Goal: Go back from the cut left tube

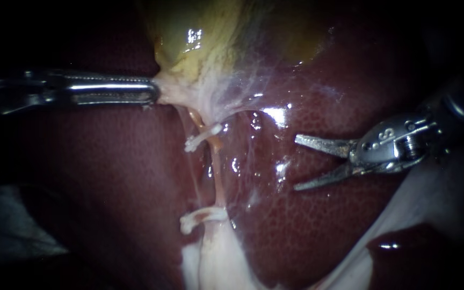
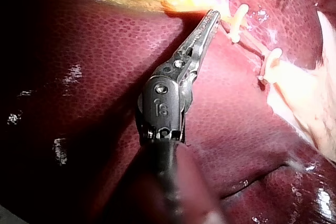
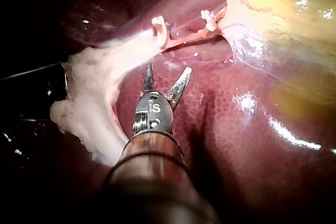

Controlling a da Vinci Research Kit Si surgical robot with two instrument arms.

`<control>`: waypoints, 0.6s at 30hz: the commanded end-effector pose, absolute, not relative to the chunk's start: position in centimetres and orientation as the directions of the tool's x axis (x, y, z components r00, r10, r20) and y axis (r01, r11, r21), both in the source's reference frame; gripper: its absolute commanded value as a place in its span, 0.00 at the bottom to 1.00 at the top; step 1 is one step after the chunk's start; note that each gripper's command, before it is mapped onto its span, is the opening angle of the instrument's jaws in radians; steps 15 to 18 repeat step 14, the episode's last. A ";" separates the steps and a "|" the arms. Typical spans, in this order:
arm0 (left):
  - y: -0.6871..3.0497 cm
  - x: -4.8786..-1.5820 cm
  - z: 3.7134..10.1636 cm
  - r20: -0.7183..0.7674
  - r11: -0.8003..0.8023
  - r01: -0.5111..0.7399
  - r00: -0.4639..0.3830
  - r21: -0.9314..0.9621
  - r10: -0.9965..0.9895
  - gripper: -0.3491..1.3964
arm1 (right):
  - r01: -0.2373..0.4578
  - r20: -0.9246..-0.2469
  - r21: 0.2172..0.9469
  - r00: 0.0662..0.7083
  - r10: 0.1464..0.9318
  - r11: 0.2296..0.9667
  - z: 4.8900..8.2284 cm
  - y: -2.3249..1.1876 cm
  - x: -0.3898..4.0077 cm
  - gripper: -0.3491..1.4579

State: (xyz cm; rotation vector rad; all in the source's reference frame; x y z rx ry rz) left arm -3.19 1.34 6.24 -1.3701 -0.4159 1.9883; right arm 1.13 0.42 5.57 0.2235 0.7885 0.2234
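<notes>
The liver (image 1: 135, 177) fills the backdrop, dark red, wet and finely mottled. Light is brightest at the middle of the endoscope view, where it throws white glints (image 1: 276, 115) on the surface, and it fades to black at the edges. At the lower left a pale grey patch (image 1: 12, 231) shows dimly; what it is cannot be told.

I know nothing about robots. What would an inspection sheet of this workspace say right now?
Surface: liver, dark red, wet.
Job's things: gallbladder; thin tube carrying an upper clip and a lower clip; no cut end discernible.
Clutter: nothing seen.
Pincers: left instrument shut on the gallbladder; right instrument open, holding nothing, clear of the tube.
Cables: nothing seen.
Surroundings: dark; pale tissue below the lower clip.
</notes>
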 end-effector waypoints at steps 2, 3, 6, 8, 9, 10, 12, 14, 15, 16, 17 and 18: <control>1.30 -3.23 6.31 -0.682 -0.712 -0.350 -0.227 -0.609 0.695 0.00 | -0.110 -0.675 0.277 0.684 0.275 0.955 5.57 0.42 1.13 0.98; 1.29 -3.24 6.32 -0.683 -0.712 -0.350 -0.227 -0.608 0.694 0.00 | -0.110 -0.675 0.277 0.684 0.275 0.955 5.57 0.42 1.13 0.99; 1.29 -3.25 6.31 -0.679 -0.708 -0.349 -0.225 -0.613 0.699 0.00 | -0.110 -0.675 0.277 0.685 0.275 0.955 5.57 0.42 1.13 0.99; 1.30 -3.25 6.30 -0.678 -0.708 -0.349 -0.225 -0.614 0.700 0.00 | -0.104 -0.677 0.275 0.684 0.270 0.956 5.58 0.43 1.12 0.99; 1.30 -3.25 6.29 -0.678 -0.708 -0.349 -0.225 -0.614 0.700 0.00 | -0.101 -0.679 0.271 0.685 0.264 0.957 5.58 0.44 1.12 0.99; 1.29 -3.25 6.29 -0.678 -0.708 -0.349 -0.225 -0.614 0.700 0.00 | -0.090 -0.683 0.268 0.685 0.254 0.959 5.58 0.45 1.13 0.99; 1.29 -3.24 6.28 -0.678 -0.708 -0.349 -0.225 -0.615 0.700 0.00 | -0.060 -0.695 0.275 0.677 0.242 0.960 5.59 0.49 1.14 0.99; 1.31 -3.22 6.24 -0.677 -0.707 -0.347 -0.225 -0.616 0.701 0.00 | 0.000 -0.720 0.285 0.660 0.214 0.959 5.61 0.55 1.17 0.99; 1.31 -3.22 6.24 -0.677 -0.707 -0.347 -0.225 -0.616 0.701 0.00 | 0.000 -0.720 0.285 0.660 0.214 0.959 5.61 0.55 1.17 0.99; 1.31 -3.22 6.24 -0.677 -0.707 -0.347 -0.225 -0.616 0.701 0.00 | 0.000 -0.720 0.285 0.660 0.214 0.959 5.61 0.55 1.17 0.99; 1.31 -3.22 6.24 -0.677 -0.707 -0.347 -0.225 -0.616 0.701 0.00 | 0.000 -0.720 0.285 0.660 0.214 0.959 5.61 0.55 1.17 0.99; 1.31 -3.22 6.24 -0.677 -0.707 -0.347 -0.225 -0.616 0.701 0.00 | 0.000 -0.720 0.285 0.660 0.214 0.959 5.61 0.55 1.17 0.99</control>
